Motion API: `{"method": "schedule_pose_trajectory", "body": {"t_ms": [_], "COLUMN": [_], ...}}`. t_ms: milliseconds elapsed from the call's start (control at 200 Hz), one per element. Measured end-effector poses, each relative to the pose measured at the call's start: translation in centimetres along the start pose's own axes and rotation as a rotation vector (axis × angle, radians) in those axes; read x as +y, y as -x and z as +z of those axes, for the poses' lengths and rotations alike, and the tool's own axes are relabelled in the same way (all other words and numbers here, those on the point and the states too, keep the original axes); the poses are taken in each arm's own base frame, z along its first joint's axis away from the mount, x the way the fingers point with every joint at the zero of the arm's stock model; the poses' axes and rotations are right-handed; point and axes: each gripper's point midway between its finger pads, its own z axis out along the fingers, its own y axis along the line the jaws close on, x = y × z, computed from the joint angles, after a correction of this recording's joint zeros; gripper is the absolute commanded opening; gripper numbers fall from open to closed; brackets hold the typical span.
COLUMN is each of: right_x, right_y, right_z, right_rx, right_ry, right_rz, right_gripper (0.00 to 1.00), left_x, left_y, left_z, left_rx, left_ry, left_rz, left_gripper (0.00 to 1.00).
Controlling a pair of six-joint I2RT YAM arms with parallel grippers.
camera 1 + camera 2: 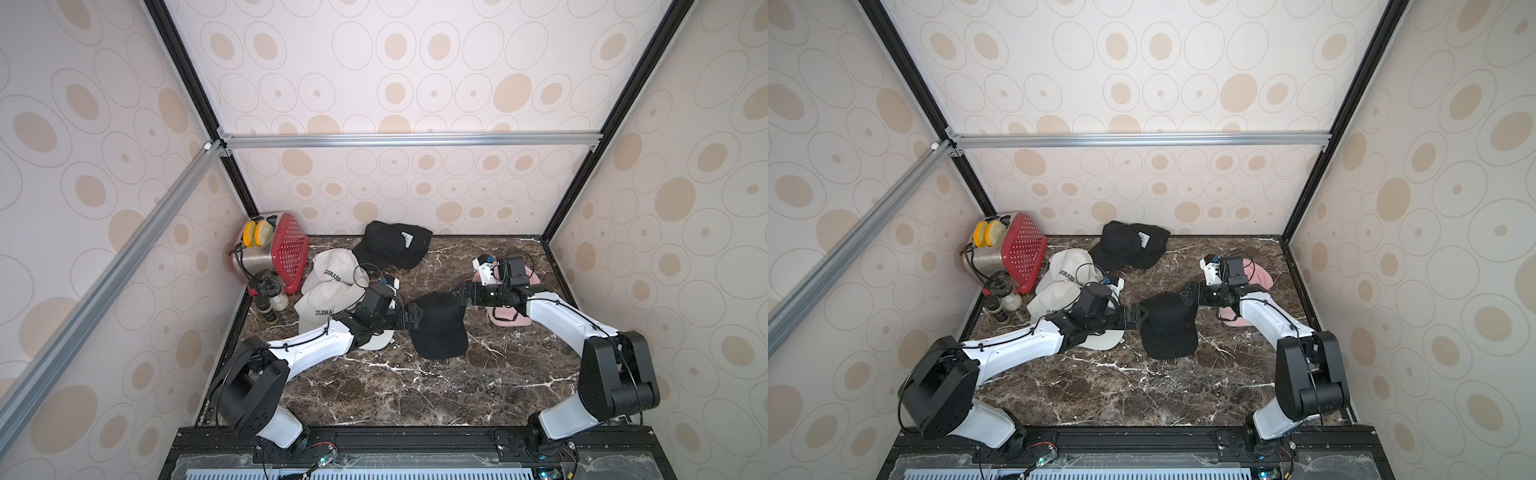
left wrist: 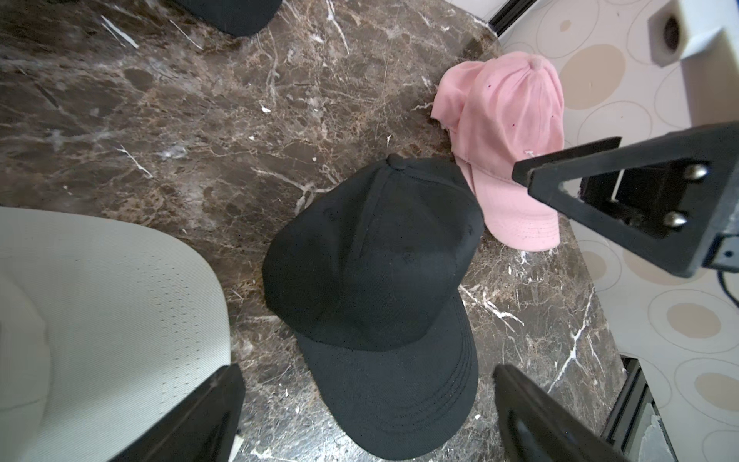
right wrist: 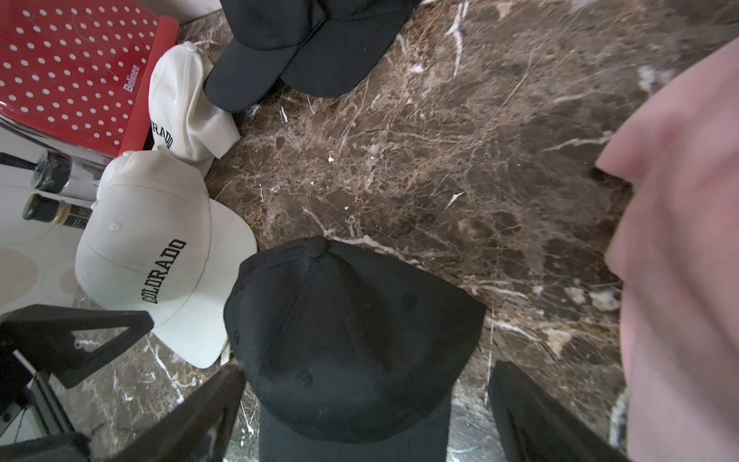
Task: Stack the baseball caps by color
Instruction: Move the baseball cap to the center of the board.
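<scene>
We found the lone black cap (image 1: pixel 440 326) flat on the marble table (image 1: pixel 395 386), flanked by the left gripper (image 1: pixel 415 316) and the right gripper (image 1: pixel 466 294). Both had their jaws spread wide and gripped nothing. We could not tell whether either one touched the cap. Past the left gripper from that cap lay the white caps (image 1: pixel 328 291), partly under the left arm (image 1: pixel 316 349). Past the right gripper lay the pink caps (image 1: pixel 509 318), mostly covered, so we could not count them.

dark marble tabletop (image 1: pixel 374 386) carries a lone black cap (image 1: pixel 440 328), two black caps (image 1: pixel 390 245), white caps (image 3: pixel 152 240), pink caps (image 2: pixel 508 112) — plus toaster (image 1: pixel 291 253), bottles (image 1: pixel 277 300).
</scene>
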Motion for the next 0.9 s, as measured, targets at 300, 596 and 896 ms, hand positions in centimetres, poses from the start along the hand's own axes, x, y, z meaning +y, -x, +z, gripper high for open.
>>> {"method": "schedule_pose_trajectory", "body": {"t_ms": [300, 596, 896], "right_x": [0.1, 0.8, 0.8], "right_y": [0.8, -0.6, -2.7], "right_z": [3.6, 4.9, 3.9], "right_rx": [0.095, 0.164, 0.193], "right_ry": [0.087, 0.178, 0.167], "right_rz": [0.006, 0.053, 0.074], "right_gripper": [1.0, 1.0, 1.0], "left_x": [0.9, 0.9, -1.6], "left_y": [-0.1, -1.5, -1.4], "left_z": [3.4, 5.6, 5.7], "left_rx": [0.04, 0.09, 0.086], "left_ry": [0.05, 0.005, -0.14], "left_rz": [-0.002, -0.01, -0.005], "left_gripper": [0.99, 0.99, 0.99]}}
